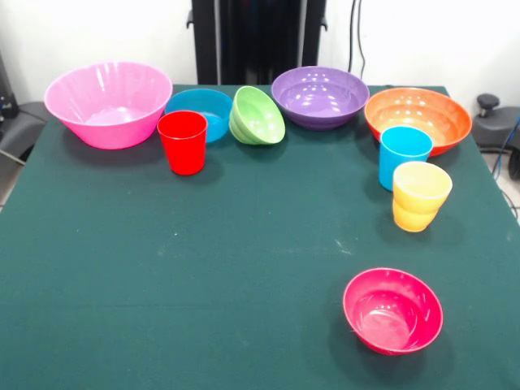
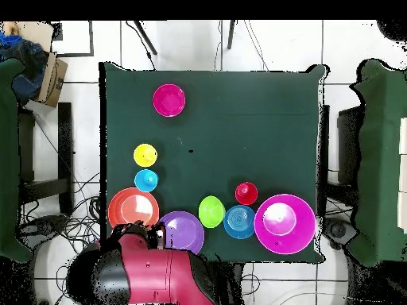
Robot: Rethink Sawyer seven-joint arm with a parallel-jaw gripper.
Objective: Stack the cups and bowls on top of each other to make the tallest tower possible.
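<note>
All stand apart on the green table. Along the far edge are a big pink bowl, a blue bowl, a ribbed light green bowl tipped on its side, a purple bowl and an orange bowl. A red cup stands in front of the blue bowl. A sky blue cup and a yellow-orange cup stand in front of the orange bowl. A magenta bowl sits alone near the front right. The gripper is drawn back by the orange bowl in the overhead view.
The red and black arm is folded back over the base, partly over the table's edge. The pedestal stands behind the table. A cardboard box and cables lie on the floor beside the table.
</note>
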